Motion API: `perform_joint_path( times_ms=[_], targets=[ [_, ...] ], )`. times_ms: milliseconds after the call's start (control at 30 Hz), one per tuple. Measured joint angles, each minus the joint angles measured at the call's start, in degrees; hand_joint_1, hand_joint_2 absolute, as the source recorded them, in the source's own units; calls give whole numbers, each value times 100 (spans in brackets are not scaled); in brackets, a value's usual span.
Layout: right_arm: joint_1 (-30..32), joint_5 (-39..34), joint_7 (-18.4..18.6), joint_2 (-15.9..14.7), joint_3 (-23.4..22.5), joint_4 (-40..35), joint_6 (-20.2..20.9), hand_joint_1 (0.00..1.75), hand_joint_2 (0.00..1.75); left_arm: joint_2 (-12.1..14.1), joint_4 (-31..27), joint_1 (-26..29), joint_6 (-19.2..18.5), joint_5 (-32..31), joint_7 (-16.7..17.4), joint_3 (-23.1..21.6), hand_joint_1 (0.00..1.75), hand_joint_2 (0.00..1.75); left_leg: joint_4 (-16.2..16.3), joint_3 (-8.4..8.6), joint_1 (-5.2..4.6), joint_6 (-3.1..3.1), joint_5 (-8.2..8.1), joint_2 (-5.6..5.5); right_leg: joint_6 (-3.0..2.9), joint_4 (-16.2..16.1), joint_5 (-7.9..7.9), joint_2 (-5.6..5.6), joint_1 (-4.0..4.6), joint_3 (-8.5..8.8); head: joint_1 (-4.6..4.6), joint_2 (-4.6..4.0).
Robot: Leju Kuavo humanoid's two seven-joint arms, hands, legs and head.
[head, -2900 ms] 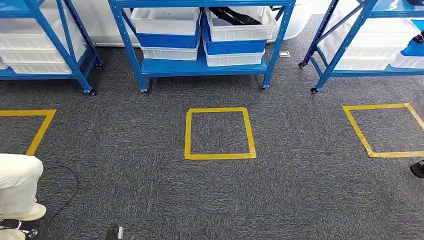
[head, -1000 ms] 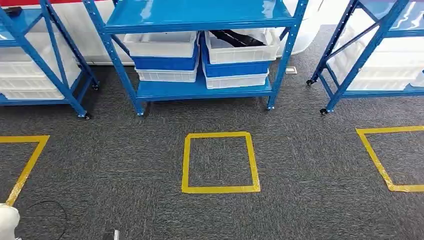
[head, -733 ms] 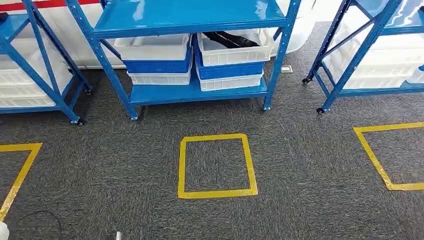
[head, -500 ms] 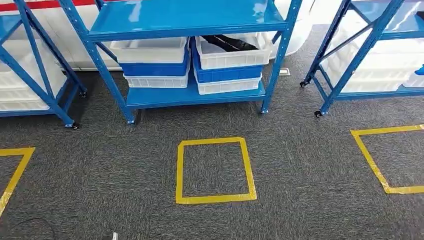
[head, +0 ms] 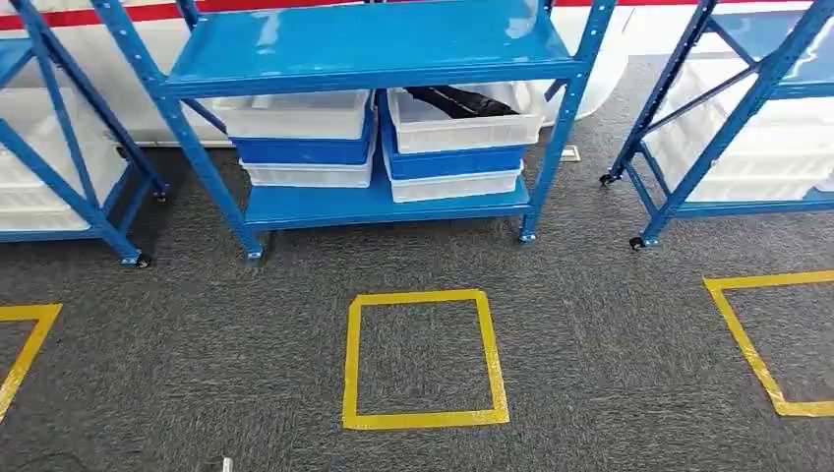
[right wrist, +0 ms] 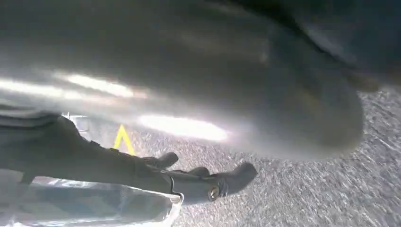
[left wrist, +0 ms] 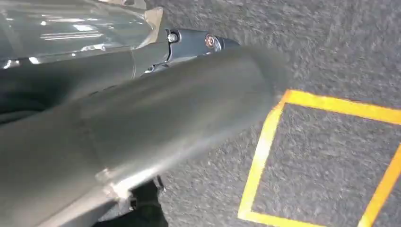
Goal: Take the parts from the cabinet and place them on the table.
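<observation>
A: Where are the parts?

B: A dark part point(head: 462, 98) lies in the top white bin point(head: 464, 116) at about 12 o'clock in the head view, on the lower shelf of the middle blue cabinet point(head: 374, 202). That bin sits on a blue bin point(head: 452, 162), which sits on another white one. Just beside it, toward 11 o'clock, is a second stack of 3 bins point(head: 300, 143); what its top bin contains cannot be seen.

A: And around the cabinet?

B: A yellow taped square point(head: 423, 359) marks the grey carpet point(head: 610, 324) at 6 o'clock from the cabinet. Another blue rack point(head: 59, 177) stands at 9 o'clock and one more point(head: 728, 128) at 3 o'clock, both carrying white bins. A partial yellow square point(head: 762, 339) lies at 4 o'clock.

A: The hands?

B: The left hand point(left wrist: 142, 123) hangs over the carpet near a yellow tape corner; blurred, so I cannot tell how its fingers lie. The right hand point(right wrist: 189, 179) shows dark fingers point(right wrist: 236, 177) stretched out with nothing in them.
</observation>
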Motion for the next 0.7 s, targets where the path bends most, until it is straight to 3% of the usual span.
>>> perform_joint_path(
  times_ms=[33, 100, 133, 167, 233, 267, 300, 333, 367, 400, 433, 467, 500, 533, 567, 600, 633, 667, 700],
  targets=[
    [-4, 2, -2, 0, 0, 0, 0, 0, 0, 0, 0, -23, 0, 0, 0, 0, 0, 0, 104, -55, 19, -19, 42, 2, -56, -1, -8, 13, -19, 55, -9, 0],
    [-6, 2, -2, 0, 0, -2, 0, 0, 0, -2, 0, -46, 0, 0, -2, -2, 0, 0, 914, -559, 36, -95, 212, 105, -176, -71, -96, 12, -29, 185, -18, 0],
    [-11, 2, -6, 2, 0, -2, 0, 0, 0, -2, 0, -42, 0, 0, 0, -2, 0, 0, 1271, -843, 39, -116, 139, 121, -230, -85, -137, 11, -28, 244, -9, 0],
    [-8, 2, -15, 2, 0, -2, 0, 0, 0, -2, 0, -29, 0, 0, 0, -2, 0, 0, 1580, -1159, 39, -141, -97, 129, -232, -93, -206, 16, -28, 313, -11, 0],
    [15, 2, -18, 0, 0, -2, 0, 0, 0, -4, 0, -19, 0, 0, 0, -2, 0, 0, 1692, -1535, 40, -167, -488, 135, -234, -93, -340, 34, -27, 467, -13, 0],
    [24, 2, -20, 0, 0, -2, 0, 0, 0, -4, 0, -19, 0, 0, 0, -2, 0, 0, 1585, -1607, 39, -163, -504, 135, -233, -93, -401, 42, -24, 551, -13, 0],
    [34, 2, -20, 0, 0, -2, 0, 0, 0, -2, 0, -17, 0, 2, 0, -2, 0, 0, 1288, -1616, 32, -131, -342, 135, -229, -96, -486, 51, -16, 666, -11, 0],
    [33, 15, -22, 7, 2, -2, 2, 0, 0, 2, 0, -13, 0, 9, 0, -2, 0, 0, 852, -1567, 14, -71, 78, 134, -226, -104, -572, 49, -6, 783, -15, 0],
    [36, 28, -24, 15, 4, -2, 2, 0, 0, 9, 0, -4, 2, 13, 0, 0, 0, 0, 431, -1511, -27, 33, 628, 149, -219, -134, -645, 45, 4, 814, -13, 0],
    [37, 39, -28, 41, 4, 7, 11, 0, 0, 35, 0, 20, 13, 30, -2, 4, 0, 0, 296, -1516, -84, 124, 1076, 114, -197, -137, -696, 63, 6, 906, 8, 0],
    [15, 46, -28, 37, 4, 4, 11, 0, 0, 48, 2, 22, 11, 44, 0, 9, 0, 0, 235, -1449, -133, 176, 998, 95, -143, -203, -765, 89, 23, 946, -9, 0],
    [5, 55, -31, 52, 9, 4, 13, 0, 0, 44, 0, 20, 11, 46, -2, 9, 0, 0, 202, -1386, -127, 173, 964, 128, -117, -329, -788, 85, 27, 1017, -22, 0],
    [6, 59, -35, 53, 11, 4, 15, 0, 0, 39, 0, 11, 13, 52, -9, 9, 0, 0, 56, -1325, -132, 187, 955, 86, -48, -251, -688, 74, 65, 1162, -9, 0],
    [9, 61, -35, 55, 13, 2, 17, 0, 0, 35, 0, 10, 11, 57, -15, 9, 0, 0, -17, -1118, -128, 235, 915, 77, 57, -214, -574, 77, 72, 1192, -20, 0],
    [17, 66, -35, 41, 15, 0, 17, 0, 0, 24, 0, 19, 9, 57, -15, 9, 0, 0, -122, -950, -86, 244, 924, 64, 84, -42, -572, 69, 56, 1113, -17, 0],
    [11, 70, -37, 39, 15, 2, 17, 0, 0, 26, 0, 19, 9, 59, -22, 11, 0, 0, -159, -854, -94, 251, 899, 66, 54, 223, -552, 63, 62, 1011, 2, -7],
    [-5, 70, -37, 39, 15, 2, 17, 0, 0, 26, 0, 7, 9, 59, -22, 11, 0, 0, -170, -792, -87, 276, 843, 64, 37, 624, -575, 65, 52, 733, 13, 0],
    [-17, 70, -37, 37, 15, 2, 17, 0, 0, 22, 0, -1, 9, 59, -22, 11, 0, 0, -170, -730, -84, 283, 758, 60, -28, 1022, -754, 62, 41, 376, 15, 0],
    [-18, 70, -37, 28, 15, 2, 22, 0, 0, 15, 0, 2, 9, 59, -22, 11, 0, 0, -170, -667, -84, 281, 687, 51, -81, 1217, -1004, 63, 36, 125, 17, 0]
  ],
)
